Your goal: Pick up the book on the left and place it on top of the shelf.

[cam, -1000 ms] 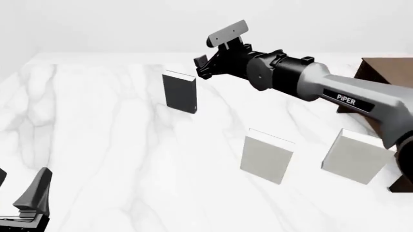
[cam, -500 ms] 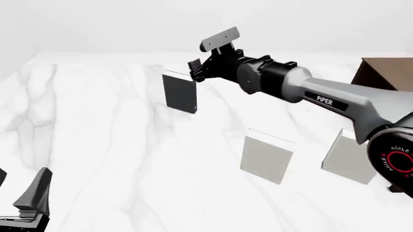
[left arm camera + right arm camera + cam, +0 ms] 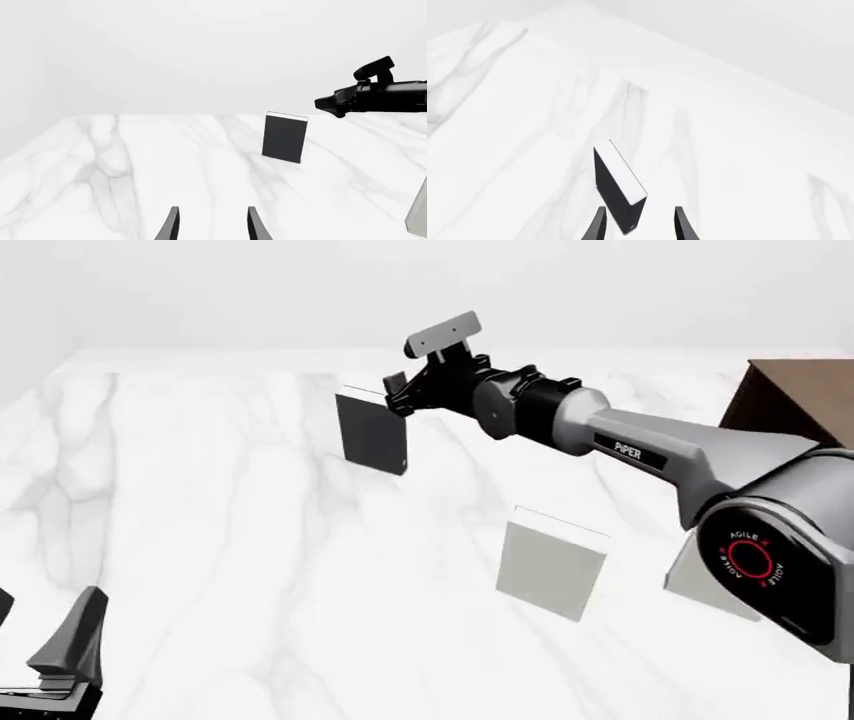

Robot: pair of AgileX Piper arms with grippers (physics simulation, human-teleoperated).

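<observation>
Nearest the camera in the front view, the left gripper (image 3: 60,660) sits low at the table's near edge, well short of the black book (image 3: 372,431) and well to its left; its wrist view shows two dark fingertips (image 3: 172,227) parted with only bare marble between them, gripping nothing. Further in, nearer than the black book and off to its right, a light grey book (image 3: 551,567) stands upright, and a second grey book (image 3: 697,575) stands further right again, mostly hidden behind the right arm's big joint. Neither lies between the right gripper (image 3: 399,392) and the black book. That book stands upright on the white marble table (image 3: 200,520), white page edges along its top, far out toward the back. The right arm stretches across from the right, its gripper right up at the book's top right corner; from the front you can't tell whether it touches. The right wrist view settles the spread: fingers (image 3: 682,225) apart, the book's (image 3: 617,187) lower end reaching into the gap, nothing clamped. Farther right of the book, past the arm, a corner of the dark brown shelf (image 3: 787,405) pokes in at the frame edge. The tabletop is grey-veined marble against a plain pale backdrop. The left wrist view alone gives a level side look: book (image 3: 285,137) upright, right gripper (image 3: 330,105) just beside its upper corner.
</observation>
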